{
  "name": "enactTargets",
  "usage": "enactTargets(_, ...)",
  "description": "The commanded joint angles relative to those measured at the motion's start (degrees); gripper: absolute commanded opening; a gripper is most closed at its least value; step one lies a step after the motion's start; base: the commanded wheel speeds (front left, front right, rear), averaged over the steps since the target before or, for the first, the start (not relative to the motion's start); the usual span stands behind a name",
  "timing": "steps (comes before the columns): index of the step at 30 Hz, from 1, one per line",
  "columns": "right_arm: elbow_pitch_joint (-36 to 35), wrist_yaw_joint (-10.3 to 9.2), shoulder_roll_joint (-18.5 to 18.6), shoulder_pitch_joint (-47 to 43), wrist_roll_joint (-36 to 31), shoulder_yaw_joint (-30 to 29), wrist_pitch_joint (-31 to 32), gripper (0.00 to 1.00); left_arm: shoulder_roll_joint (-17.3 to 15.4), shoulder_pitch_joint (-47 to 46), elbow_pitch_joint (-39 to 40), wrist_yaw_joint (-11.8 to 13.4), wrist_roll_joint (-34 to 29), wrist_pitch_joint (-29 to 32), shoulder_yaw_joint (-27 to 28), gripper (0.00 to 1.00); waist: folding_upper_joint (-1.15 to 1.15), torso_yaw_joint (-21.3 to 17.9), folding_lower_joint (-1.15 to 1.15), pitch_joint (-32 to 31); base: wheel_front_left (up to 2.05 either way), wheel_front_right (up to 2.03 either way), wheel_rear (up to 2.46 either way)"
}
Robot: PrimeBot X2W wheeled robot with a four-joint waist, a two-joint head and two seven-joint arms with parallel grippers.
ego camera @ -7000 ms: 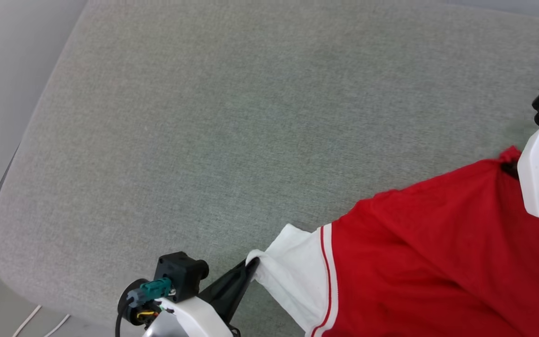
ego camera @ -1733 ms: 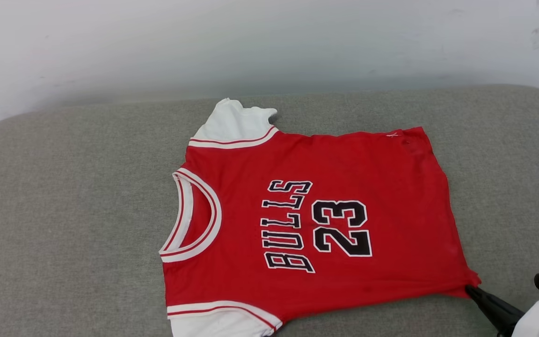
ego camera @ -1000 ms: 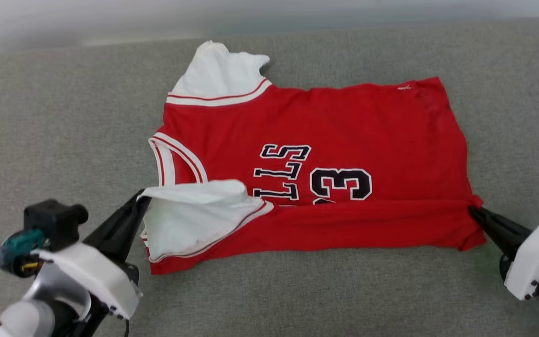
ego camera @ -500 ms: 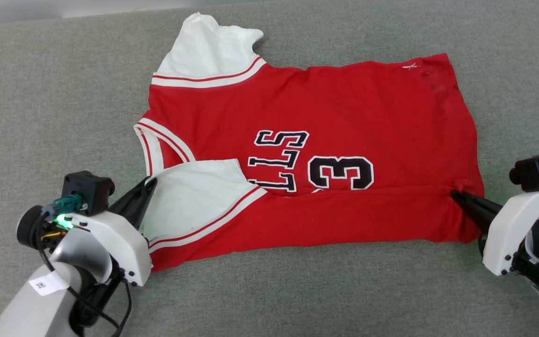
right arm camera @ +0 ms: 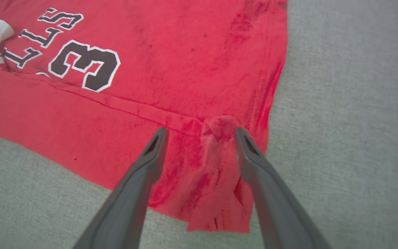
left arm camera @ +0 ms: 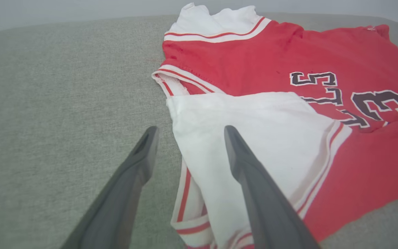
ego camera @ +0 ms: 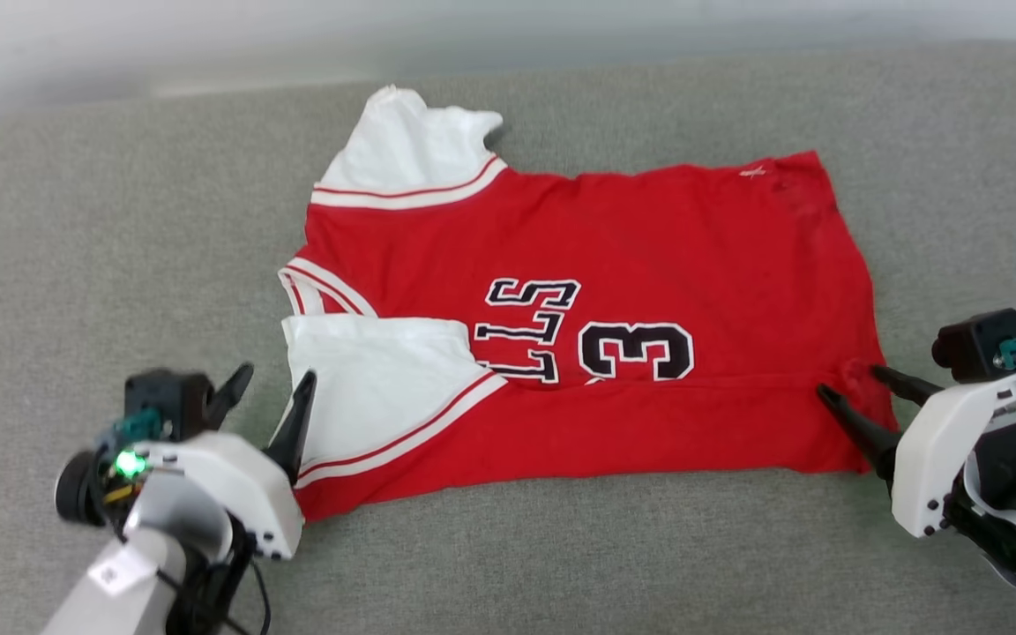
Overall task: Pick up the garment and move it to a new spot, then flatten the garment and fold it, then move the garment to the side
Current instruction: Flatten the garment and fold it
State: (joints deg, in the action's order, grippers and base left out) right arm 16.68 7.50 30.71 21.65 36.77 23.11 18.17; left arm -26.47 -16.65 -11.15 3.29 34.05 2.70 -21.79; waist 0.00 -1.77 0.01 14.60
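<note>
The garment, a red jersey with white sleeves, lies flat on the grey cushion, collar to the left. Its near edge is folded up over the front and hides part of the black lettering and number. My left gripper stands open at the folded white sleeve. In the left wrist view the left gripper straddles the sleeve's edge on the garment without pinching it. My right gripper is open at the hem corner. The right wrist view shows the right gripper with a bunched bit of the garment loose between its fingers.
The grey cushion stretches well past the garment on the left, right and near sides. A pale wall runs along its far edge.
Both grippers have opened and let go of the garment, which now rests with its near edge folded over. The head view has shifted a little.
</note>
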Motion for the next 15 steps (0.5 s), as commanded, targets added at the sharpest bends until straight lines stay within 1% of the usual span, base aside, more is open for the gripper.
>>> enactTargets(1, -0.20, -0.03, -0.27, -1.23, -0.93, -0.68, 0.12, 1.00, 0.17, 1.70, 0.83, 0.80, 0.29, -0.71, 0.42, 1.00, 0.00, -0.15, -0.01, -1.79, 0.00, 0.00, 0.00)
enactTargets(3, -0.54, -0.02, -0.82, -2.46, -2.31, -2.31, 0.45, 1.00, 0.77, 3.44, 2.59, 1.97, 1.55, -2.01, 1.88, 1.00, 0.00, -0.14, -0.01, -3.14, 0.00, 0.00, 0.00)
enactTargets(5, -0.77, -0.02, -1.54, -4.25, -3.57, -4.01, 1.46, 1.00, -0.08, 6.05, 4.18, 2.75, 1.52, -1.47, 1.88, 1.00, 0.00, -0.20, -0.01, -4.42, 0.00, 0.00, 0.00)
enactTargets(7, -1.52, -0.03, -2.63, -6.06, -4.70, -6.34, 2.31, 1.00, -0.54, 8.01, 6.30, 4.12, 1.92, -0.75, 2.40, 1.00, 0.00, -0.23, -0.01, -5.49, 0.00, 0.00, 0.00)
enactTargets(11, -3.96, -0.02, -5.29, -10.28, -6.22, -10.96, 4.71, 1.00, -1.92, 12.94, 10.84, 7.15, 2.40, 3.63, 1.99, 1.00, 0.00, -0.57, -0.01, -6.77, 0.00, 0.00, 0.00)
enactTargets(15, -7.79, -0.02, -8.08, -14.24, -8.72, -15.26, 7.30, 1.00, -2.37, 17.04, 14.58, 9.55, 4.26, 7.35, 2.32, 1.00, 0.00, -1.24, -0.01, -6.73, 0.00, 0.00, 0.00)
